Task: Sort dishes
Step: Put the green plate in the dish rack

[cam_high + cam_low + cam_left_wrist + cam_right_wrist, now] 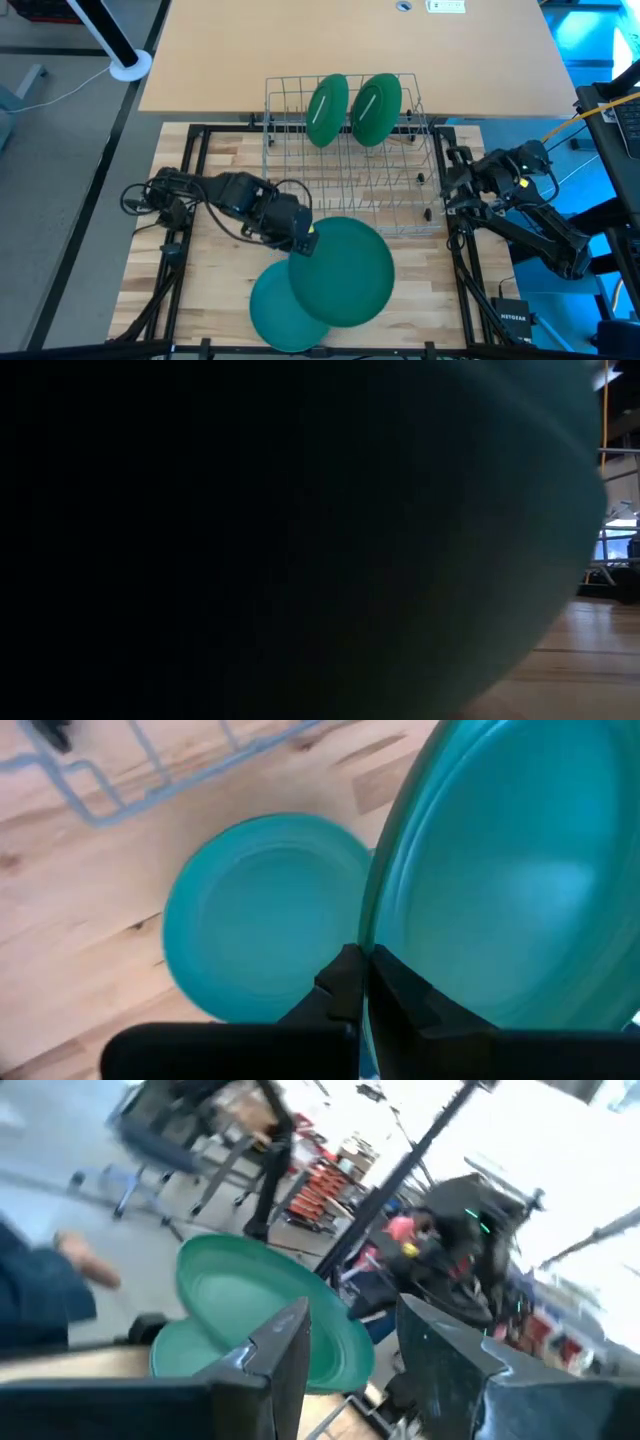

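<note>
High view: left claw [303, 243] pinched shut on lifted plate [345, 270] rim, above flat plate [285, 310] on worktop [215, 290], two racked plates [350, 108] upright in rack [400, 205], right claw [452, 190] open, empty, at rack's right edge; low view: lifted plate fills the frame; left wrist view: fingers [345, 982] clamp plate edge, flat plate on worktop beside.

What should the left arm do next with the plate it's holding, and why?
Probably carry it toward the wire rack and tip it upright. The left pincer is shut on the rim of a lifted green plate, two plates already stand in the rack, and the slots nearer the arms look free.
</note>
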`<state>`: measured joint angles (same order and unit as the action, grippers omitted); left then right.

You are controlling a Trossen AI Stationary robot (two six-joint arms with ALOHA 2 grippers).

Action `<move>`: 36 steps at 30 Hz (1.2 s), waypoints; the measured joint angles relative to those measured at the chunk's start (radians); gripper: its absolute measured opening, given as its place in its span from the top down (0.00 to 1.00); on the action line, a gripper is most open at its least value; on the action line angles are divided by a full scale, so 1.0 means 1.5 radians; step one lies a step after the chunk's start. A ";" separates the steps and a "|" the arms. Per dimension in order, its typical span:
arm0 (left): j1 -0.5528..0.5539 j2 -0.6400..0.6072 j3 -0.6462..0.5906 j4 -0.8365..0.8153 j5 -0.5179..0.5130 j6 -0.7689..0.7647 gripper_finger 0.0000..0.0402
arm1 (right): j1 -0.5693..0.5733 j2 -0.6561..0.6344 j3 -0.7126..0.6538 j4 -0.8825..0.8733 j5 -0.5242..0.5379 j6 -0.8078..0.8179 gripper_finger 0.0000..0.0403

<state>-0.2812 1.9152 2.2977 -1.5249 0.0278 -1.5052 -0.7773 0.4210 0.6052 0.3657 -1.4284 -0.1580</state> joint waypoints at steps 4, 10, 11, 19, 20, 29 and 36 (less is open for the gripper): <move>0.031 0.000 0.025 0.017 0.022 0.033 1.00 | 0.000 0.000 0.000 0.000 -0.026 -0.093 0.62; 0.073 -0.005 0.040 0.075 0.070 0.045 1.00 | 0.000 0.000 0.000 0.000 -0.022 -0.241 0.62; 0.080 -0.006 0.039 0.086 0.076 0.043 1.00 | 0.000 0.000 0.000 0.000 -0.012 -0.268 0.62; 0.125 -0.008 0.039 0.152 0.116 0.026 1.00 | -0.001 0.008 0.000 0.000 0.033 -0.392 0.62; 0.130 -0.008 0.039 0.158 0.117 0.022 1.00 | -0.001 0.008 0.000 -0.001 0.033 -0.392 0.62; 0.157 -0.007 0.039 0.157 0.160 0.014 1.00 | -0.001 0.030 0.000 -0.001 0.014 -0.394 0.62; 0.158 -0.006 0.039 0.151 0.172 0.017 1.00 | 0.057 0.078 -0.001 -0.004 0.015 -0.406 0.62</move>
<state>-0.0444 1.9057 2.3562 -1.2982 0.2855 -1.4798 -0.6913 0.5385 0.6044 0.3590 -1.4055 -0.7664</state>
